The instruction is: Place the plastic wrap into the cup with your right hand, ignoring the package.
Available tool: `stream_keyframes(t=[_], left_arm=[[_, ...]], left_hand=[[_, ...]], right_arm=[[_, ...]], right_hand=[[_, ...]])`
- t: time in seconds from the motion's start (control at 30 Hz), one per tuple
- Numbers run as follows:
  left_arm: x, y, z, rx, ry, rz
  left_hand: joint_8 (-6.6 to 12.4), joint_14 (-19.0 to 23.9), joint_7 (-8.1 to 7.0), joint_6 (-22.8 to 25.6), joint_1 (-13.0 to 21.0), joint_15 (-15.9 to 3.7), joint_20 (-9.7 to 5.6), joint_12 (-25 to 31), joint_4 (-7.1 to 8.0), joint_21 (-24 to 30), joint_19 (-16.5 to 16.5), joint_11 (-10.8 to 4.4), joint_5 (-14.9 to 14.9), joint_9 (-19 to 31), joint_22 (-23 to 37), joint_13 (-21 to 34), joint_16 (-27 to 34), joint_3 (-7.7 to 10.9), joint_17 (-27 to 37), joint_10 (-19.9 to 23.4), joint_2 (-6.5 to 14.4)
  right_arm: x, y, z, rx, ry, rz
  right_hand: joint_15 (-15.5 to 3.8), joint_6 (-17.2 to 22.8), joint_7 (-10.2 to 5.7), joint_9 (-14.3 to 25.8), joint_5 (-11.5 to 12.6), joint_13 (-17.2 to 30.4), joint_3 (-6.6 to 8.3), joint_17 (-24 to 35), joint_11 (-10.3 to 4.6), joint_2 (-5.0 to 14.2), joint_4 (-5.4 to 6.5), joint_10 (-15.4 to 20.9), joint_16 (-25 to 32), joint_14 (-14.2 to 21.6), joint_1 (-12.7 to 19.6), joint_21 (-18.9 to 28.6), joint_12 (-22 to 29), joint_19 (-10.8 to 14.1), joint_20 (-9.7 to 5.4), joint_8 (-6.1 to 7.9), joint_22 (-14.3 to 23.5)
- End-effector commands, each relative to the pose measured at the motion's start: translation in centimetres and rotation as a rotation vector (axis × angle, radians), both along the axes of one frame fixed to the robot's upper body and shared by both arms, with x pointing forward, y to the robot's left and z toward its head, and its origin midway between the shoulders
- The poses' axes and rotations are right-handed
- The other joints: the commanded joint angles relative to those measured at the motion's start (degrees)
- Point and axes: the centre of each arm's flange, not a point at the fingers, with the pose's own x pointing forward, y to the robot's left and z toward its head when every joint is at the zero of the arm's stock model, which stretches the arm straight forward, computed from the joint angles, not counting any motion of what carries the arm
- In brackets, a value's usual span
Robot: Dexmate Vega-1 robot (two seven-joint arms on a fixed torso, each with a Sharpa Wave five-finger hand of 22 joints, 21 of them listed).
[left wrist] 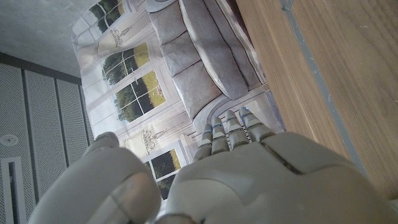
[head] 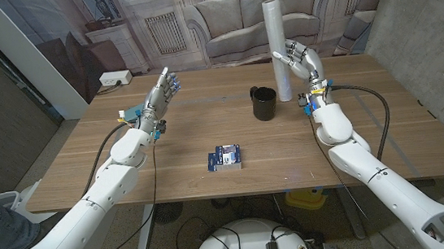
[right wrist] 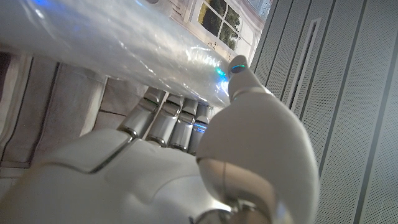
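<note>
A tall roll of plastic wrap [head: 278, 45] is held upright in the air above the wooden table, just right of a black cup [head: 265, 103]. My right hand [head: 303, 61] is at the roll's right side. Its thumb crosses in front of the roll and its fingers reach behind it, so it grips the roll about halfway up. In the right wrist view the shiny plastic wrap [right wrist: 124, 43] lies across the fingers [right wrist: 168, 121] with the thumb tip against it. My left hand [head: 161, 89] is raised over the table's left side, holding nothing, with its fingers apart.
A small blue and white package [head: 226, 157] lies near the table's front middle. A white power strip [head: 115, 78] sits past the back left corner. A printed backdrop of a sofa hangs behind the table [head: 387, 137].
</note>
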Motion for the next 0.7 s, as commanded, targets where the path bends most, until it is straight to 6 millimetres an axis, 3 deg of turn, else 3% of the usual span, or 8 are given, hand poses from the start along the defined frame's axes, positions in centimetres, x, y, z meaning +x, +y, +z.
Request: stream_keyframes(t=[0.03, 0.7], left_arm=[[-0.3, 0.1, 0.2, 0.008, 0.002, 0.011], [-0.7, 0.4, 0.2, 0.003, 0.003, 0.025]], left_hand=[[-0.12, 0.32, 0.08, 0.32, 0.26, 0.20, 0.08, -0.27, -0.01, 0.26, -0.02, -0.04, 0.03, 0.24, 0.25, 0.30, -0.07, -0.16, 0.25, 0.08, 0.23], [-0.11, 0.34, 0.13, 0.37, 0.34, 0.21, 0.10, -0.23, 0.01, 0.26, -0.07, 0.26, 0.00, 0.24, 0.25, 0.30, -0.06, -0.41, 0.26, 0.18, 0.35]], right_arm=[[1.5, 1.2, 1.0, -0.007, -0.006, 0.035], [3.5, 3.2, 2.7, -0.023, -0.010, 0.088]], right_hand=[[-7.15, 14.22, -8.97, 0.10, 0.36, 0.22, 1.94, 0.18, -6.17, 3.52, 1.53, 6.60, 0.17, 0.73, 3.14, 0.42, -0.11, -0.42, -7.80, -0.32, 0.13], [-7.23, 14.14, -9.02, 0.18, 0.39, 0.28, 1.95, 0.22, -6.29, 3.72, 1.50, 6.31, 0.06, 0.36, 3.04, 0.62, -0.33, -0.96, -7.80, -0.80, 0.13]])
